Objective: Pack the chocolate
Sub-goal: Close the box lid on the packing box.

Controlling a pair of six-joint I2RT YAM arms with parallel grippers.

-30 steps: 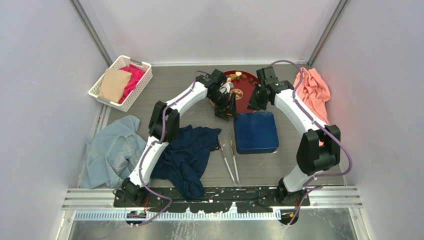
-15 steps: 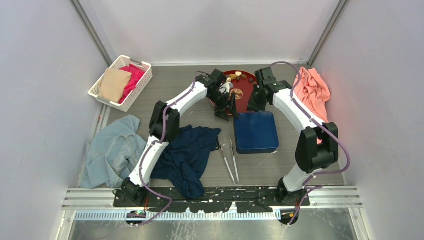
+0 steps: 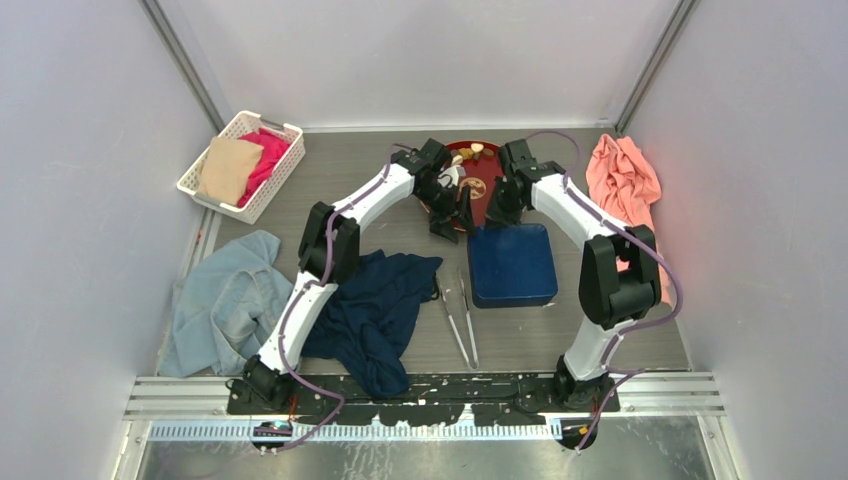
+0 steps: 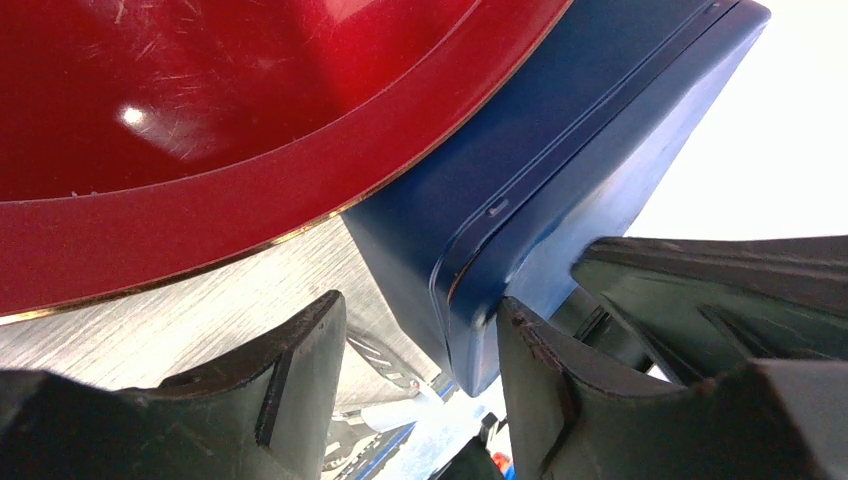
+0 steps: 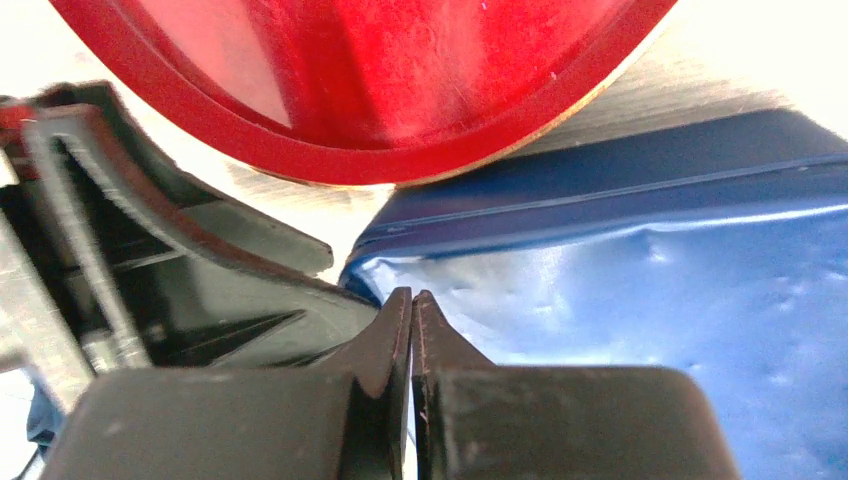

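White-and-black jointed left arm (image 3: 330, 240): stretched forward, elbow bent, forearm angled inward. Black two-finger left gripper (image 4: 420, 320): pointed downward, jaws standing apart. White-and-black jointed right arm (image 3: 610, 275): elbow raised, forearm angled inward toward left. Black two-finger right gripper (image 5: 412, 300): fingertips pressed together, near left gripper.

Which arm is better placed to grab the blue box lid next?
Left, probably: the left gripper is open with a corner of the blue box between its fingers, while the right gripper is shut.
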